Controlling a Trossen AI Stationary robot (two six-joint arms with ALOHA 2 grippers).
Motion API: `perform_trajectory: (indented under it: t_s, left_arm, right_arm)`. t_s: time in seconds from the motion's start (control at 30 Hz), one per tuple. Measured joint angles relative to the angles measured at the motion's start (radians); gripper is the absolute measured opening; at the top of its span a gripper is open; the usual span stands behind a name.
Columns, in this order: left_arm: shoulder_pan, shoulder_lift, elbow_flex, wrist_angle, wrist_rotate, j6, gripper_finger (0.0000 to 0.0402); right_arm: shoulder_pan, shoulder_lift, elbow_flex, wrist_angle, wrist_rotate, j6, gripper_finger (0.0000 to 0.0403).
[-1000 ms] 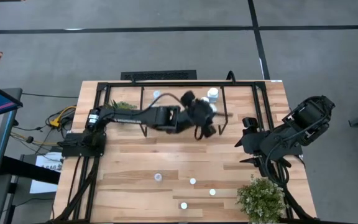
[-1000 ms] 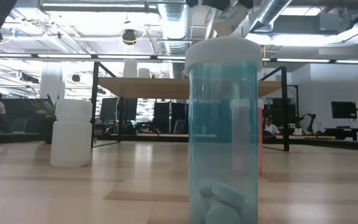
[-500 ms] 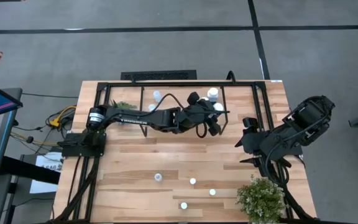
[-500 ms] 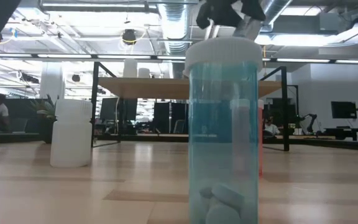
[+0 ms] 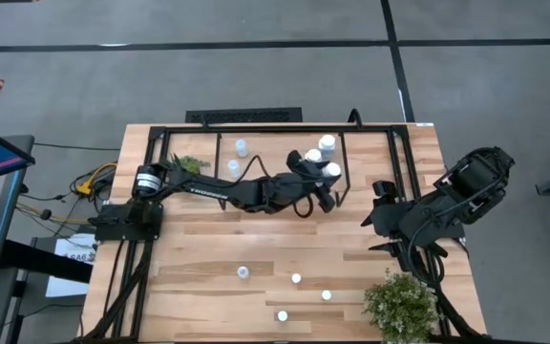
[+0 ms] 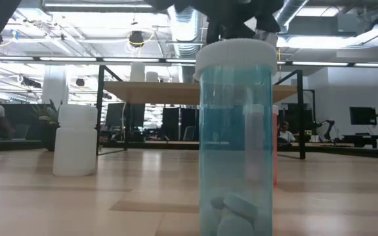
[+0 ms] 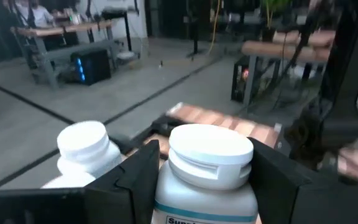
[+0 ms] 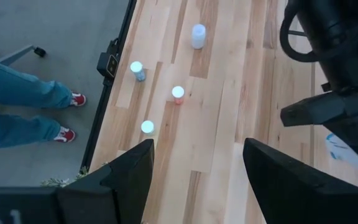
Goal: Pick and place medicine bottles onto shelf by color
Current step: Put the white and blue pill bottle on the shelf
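My left gripper reaches over the right part of the low wooden shelf and is shut on a big white medicine bottle. Two other white bottles stand beside it on the shelf board. Two small bottles stand farther left on the shelf. Several small bottles stand on the table near its front edge. One of them, blue with a white cap, fills the low view. My right gripper is open and empty at the table's right side. My left gripper has the white bottle pinched between its two fingers, one on each side of the body just below the cap. The bottle stands upright in the hold. Whether its base rests on the shelf board does not show.
A green plant stands at the front right corner, close under my right arm, and another at the shelf's left end. Black frame bars run round the shelf. A person's legs show beside the table.
My left arm has stretched out toward the table's right edge along the shelf, and its gripper has come down with the white bottle beside the other white bottles. My right arm has kept still.
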Motion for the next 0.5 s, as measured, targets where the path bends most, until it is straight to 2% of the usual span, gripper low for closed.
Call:
perform_trajectory:
  t_s: [0.13, 0.23, 0.5]
  left_arm:
    - [0.013, 0.0, -0.072, 0.111, 0.038, -0.043, 0.0187]
    - [0.015, 0.001, -0.088, 0.163, 0.047, -0.02, 0.0186]
    - [0.039, 0.0, -0.096, 0.145, 0.109, -0.018, 0.019]
  right_arm:
    - [0.0, 0.0, 0.0, 0.0, 0.0, -0.002, 0.0272]
    - [0.0, 0.0, 0.0, 0.0, 0.0, -0.012, 0.0272]
    - [0.0, 0.0, 0.0, 0.0, -0.001, -0.025, 0.0272]
